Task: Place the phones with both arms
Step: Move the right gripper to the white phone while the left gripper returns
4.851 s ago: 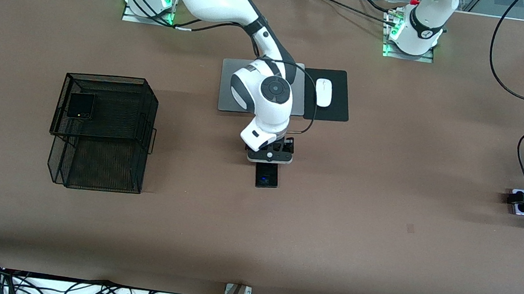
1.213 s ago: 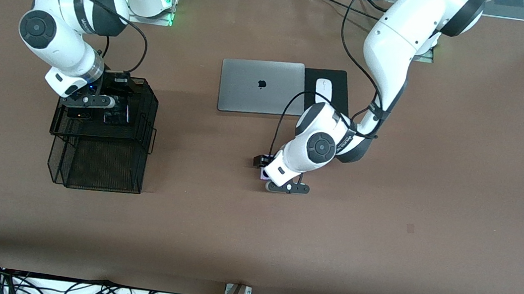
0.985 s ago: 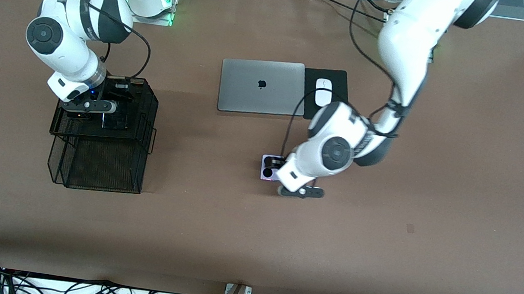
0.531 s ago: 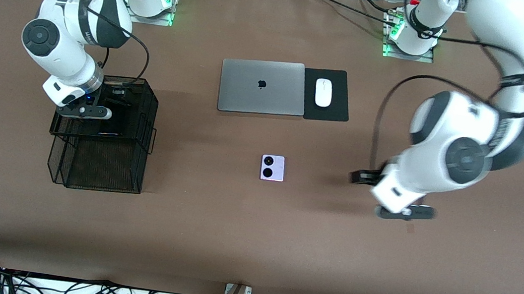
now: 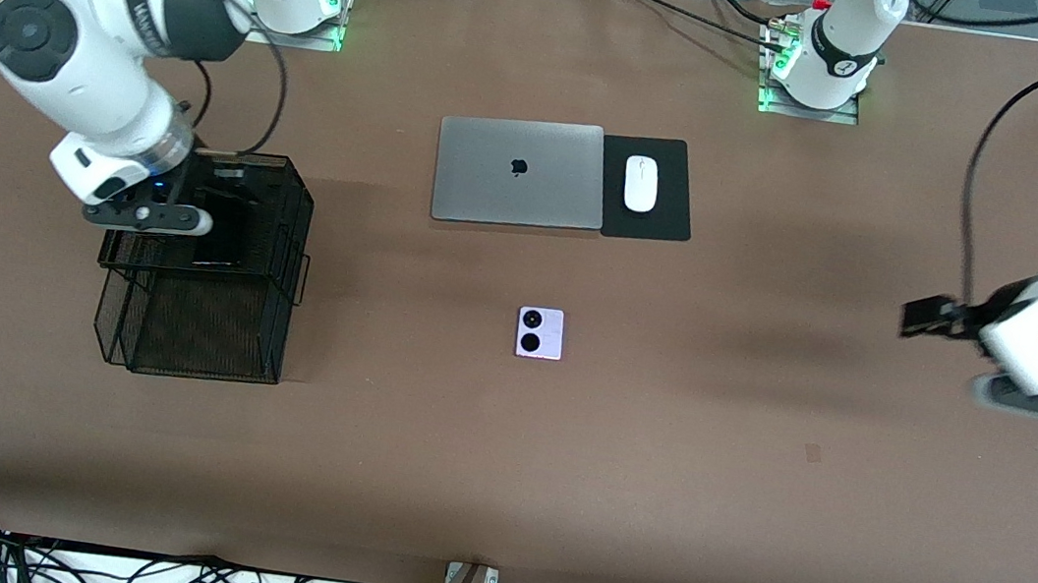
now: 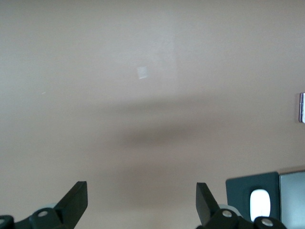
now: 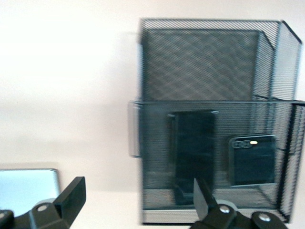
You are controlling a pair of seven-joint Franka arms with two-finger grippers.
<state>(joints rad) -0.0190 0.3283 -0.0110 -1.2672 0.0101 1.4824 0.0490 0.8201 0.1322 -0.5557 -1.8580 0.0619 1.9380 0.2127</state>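
lilac flip phone [image 5: 540, 333] lies flat on the bare brown table [image 5: 556, 474], nearer the camera than the laptop [image 5: 520, 172], likely staged mid-table where either arm reaches. farther, toward the right arm's end from the laptop: mesh rack [image 5: 212, 293]; slab phone [image 7: 193, 151] and black flip phone [image 7: 252, 160] lie side by side in its upper tray. right gripper [image 5: 154, 215] hangs over that tray, jaws wide, empty, wrist pointing down. left gripper [image 5: 1015, 367] over table toward the left arm's end, jaws wide, empty. mouse [image 5: 640, 184] beside the laptop.

Two black phones [image 7: 193, 152] in mesh tray [image 7: 209, 62]
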